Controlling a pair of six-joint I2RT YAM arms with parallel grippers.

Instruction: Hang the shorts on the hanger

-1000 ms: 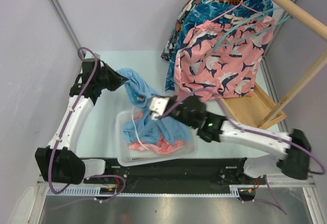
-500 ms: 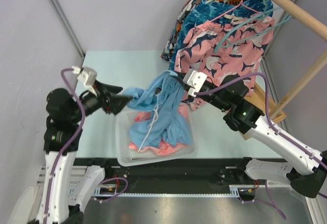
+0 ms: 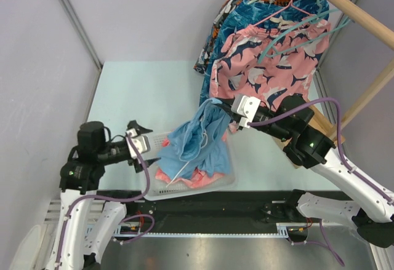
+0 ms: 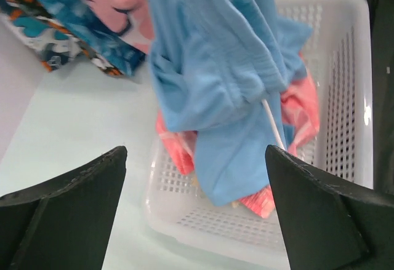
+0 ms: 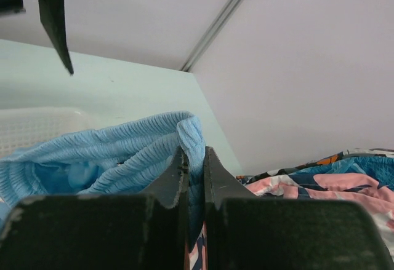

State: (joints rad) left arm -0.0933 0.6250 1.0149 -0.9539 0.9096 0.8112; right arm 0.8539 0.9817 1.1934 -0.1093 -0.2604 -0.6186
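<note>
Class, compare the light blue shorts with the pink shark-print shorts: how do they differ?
The light blue shorts are plain; the shark-print shorts are pink with navy sharks. The light blue shorts dangle bunched from the shut right tool into the white basket; the shark-print shorts hang spread below the wooden rail. Both are fabric shorts.

White-black arms [image 3: 351, 178], purple cables [image 3: 320, 98]
</note>
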